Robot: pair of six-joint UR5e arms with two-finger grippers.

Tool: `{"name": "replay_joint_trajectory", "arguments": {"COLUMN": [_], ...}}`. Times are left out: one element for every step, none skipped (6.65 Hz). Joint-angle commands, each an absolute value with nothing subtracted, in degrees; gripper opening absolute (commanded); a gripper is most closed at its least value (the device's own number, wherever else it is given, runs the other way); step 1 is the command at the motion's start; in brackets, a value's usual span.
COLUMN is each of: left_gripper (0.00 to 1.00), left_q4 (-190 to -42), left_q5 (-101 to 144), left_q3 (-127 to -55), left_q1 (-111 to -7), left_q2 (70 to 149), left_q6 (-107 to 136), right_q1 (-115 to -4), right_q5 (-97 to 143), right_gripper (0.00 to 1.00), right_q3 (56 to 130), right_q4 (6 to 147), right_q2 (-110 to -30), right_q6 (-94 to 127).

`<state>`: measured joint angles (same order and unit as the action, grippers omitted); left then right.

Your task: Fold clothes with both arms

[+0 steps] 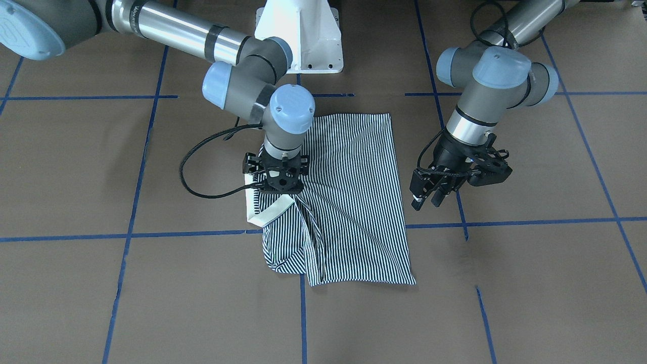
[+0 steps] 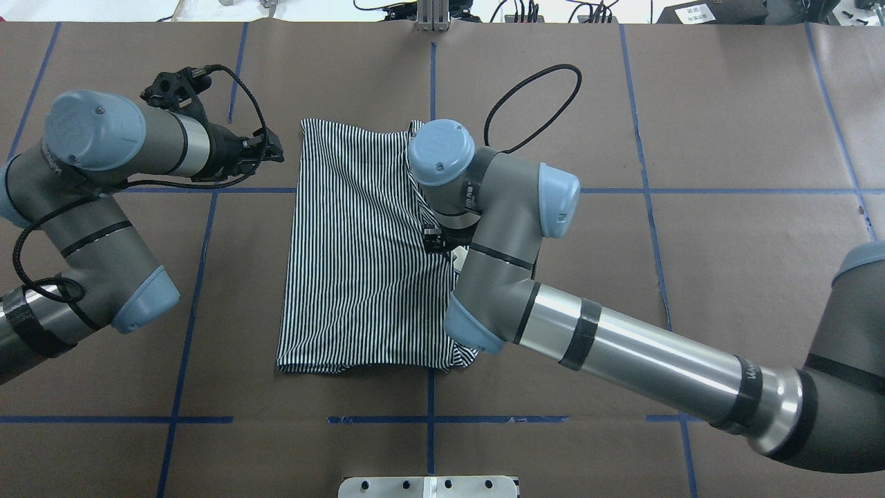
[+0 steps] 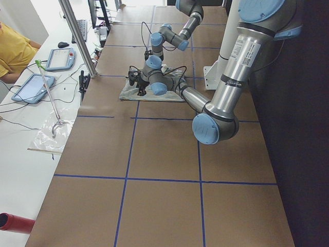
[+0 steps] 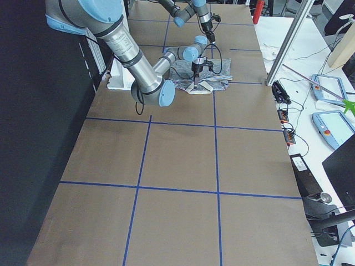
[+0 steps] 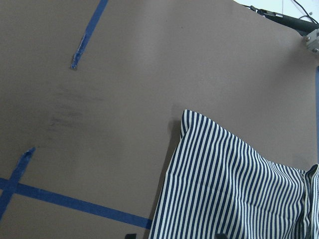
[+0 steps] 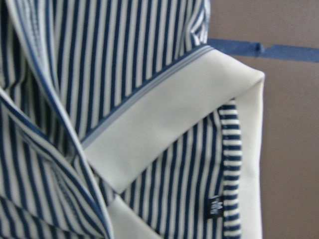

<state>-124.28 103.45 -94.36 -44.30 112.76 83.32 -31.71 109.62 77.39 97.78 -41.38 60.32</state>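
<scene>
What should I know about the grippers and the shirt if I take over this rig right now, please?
Left gripper: open and empty, hovering beside the shirt on the robot's left, not touching it.
Right gripper: pointed down onto the shirt next to the collar. Its fingertips are hidden, so I cannot tell whether it grips.
Shirt: lies mid-table as a rough rectangle, smooth on the robot's left side and rumpled around the collar.
Done: seemingly a first fold.
Left: smooth the collar side, then probably fold again.
</scene>
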Motion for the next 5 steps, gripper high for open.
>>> {"name": "replay_joint_trajectory", "arguments": {"left_gripper": [0.61, 0.61, 0.62, 0.62, 0.62], "left_q4": [-124.28, -124.28, -124.28, -124.28, -124.28], "left_q5": [103.45, 103.36, 103.36, 103.36, 103.45], "left_q3": [-94.57, -94.48, -94.48, -94.57, -94.92], "left_q1": [-44.30, -44.21, -44.03, -43.86, -43.94], "left_q2": [112.76, 112.76, 112.76, 112.76, 112.68], "left_q6": [83.32, 83.32, 83.41, 83.50, 83.67], "right_q1": [-33.22, -33.48, -34.62, -35.93, -36.21], "right_q5": [110.57, 110.57, 110.39, 110.39, 110.39], "right_gripper": [1.00, 1.00, 1.00, 1.00, 1.00], "right_q3": [82.88, 82.88, 82.62, 80.18, 74.15], "right_q4": [97.91, 97.48, 97.12, 96.95, 95.20], "right_q2": [-46.06, -45.97, -45.36, -41.52, -36.18], "right_q6": [57.57, 57.83, 58.18, 58.62, 60.02]}}
